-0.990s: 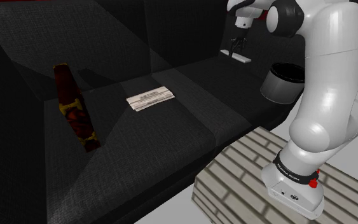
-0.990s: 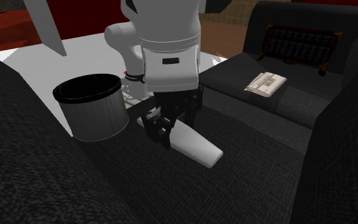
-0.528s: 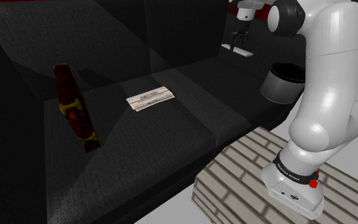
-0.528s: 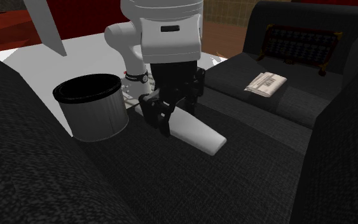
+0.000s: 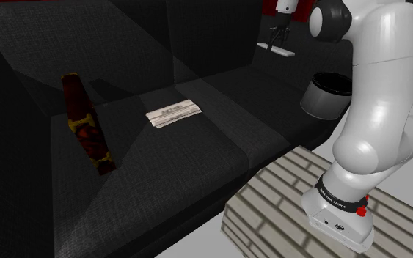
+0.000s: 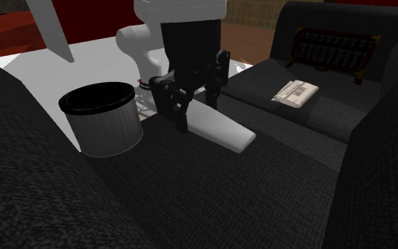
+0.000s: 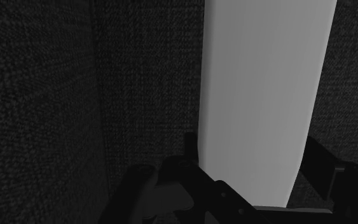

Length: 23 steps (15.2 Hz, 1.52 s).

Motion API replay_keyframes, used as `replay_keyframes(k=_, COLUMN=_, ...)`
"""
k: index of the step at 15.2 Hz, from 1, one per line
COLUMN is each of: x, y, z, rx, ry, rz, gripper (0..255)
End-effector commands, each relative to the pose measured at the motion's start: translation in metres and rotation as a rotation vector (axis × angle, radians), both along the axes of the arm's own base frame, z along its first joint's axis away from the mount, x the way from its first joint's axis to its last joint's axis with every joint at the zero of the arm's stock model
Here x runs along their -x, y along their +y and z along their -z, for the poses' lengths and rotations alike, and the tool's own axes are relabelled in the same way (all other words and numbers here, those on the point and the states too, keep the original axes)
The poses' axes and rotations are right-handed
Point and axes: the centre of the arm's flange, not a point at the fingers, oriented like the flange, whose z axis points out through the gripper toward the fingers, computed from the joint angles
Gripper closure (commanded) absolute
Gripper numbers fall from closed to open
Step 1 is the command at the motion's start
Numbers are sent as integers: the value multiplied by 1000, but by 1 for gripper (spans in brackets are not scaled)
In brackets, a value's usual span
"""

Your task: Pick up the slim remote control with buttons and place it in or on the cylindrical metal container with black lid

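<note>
The claw (image 6: 190, 113) is clamped on one end of the plain white remote (image 6: 227, 133), holding it tilted, beside the black-rimmed container (image 6: 104, 131), over the dark sofa (image 6: 190, 201).

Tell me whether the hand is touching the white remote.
Touching. In the wrist view the hand clasps the remote between its two black fingers, one against each long side.

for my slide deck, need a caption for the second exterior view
Black gripper holds the plain white remote above the dark sofa, beside the black-rimmed grey container.
</note>
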Motion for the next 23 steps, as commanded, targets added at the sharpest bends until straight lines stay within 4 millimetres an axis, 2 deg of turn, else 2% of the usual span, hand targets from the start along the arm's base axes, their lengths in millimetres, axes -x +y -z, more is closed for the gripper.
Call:
replay_keyframes(k=1, x=0, y=0, z=-10, rx=0, ry=0, rz=0, gripper=255)
replay_keyframes(k=8, x=0, y=0, z=-47, rx=0, ry=0, rz=0, gripper=255)
replay_keyframes(k=9, x=0, y=0, z=-47, rx=0, ry=0, rz=0, gripper=255)
replay_keyframes(k=23, x=183, y=-20, z=-49, rx=0, ry=0, rz=0, gripper=255)
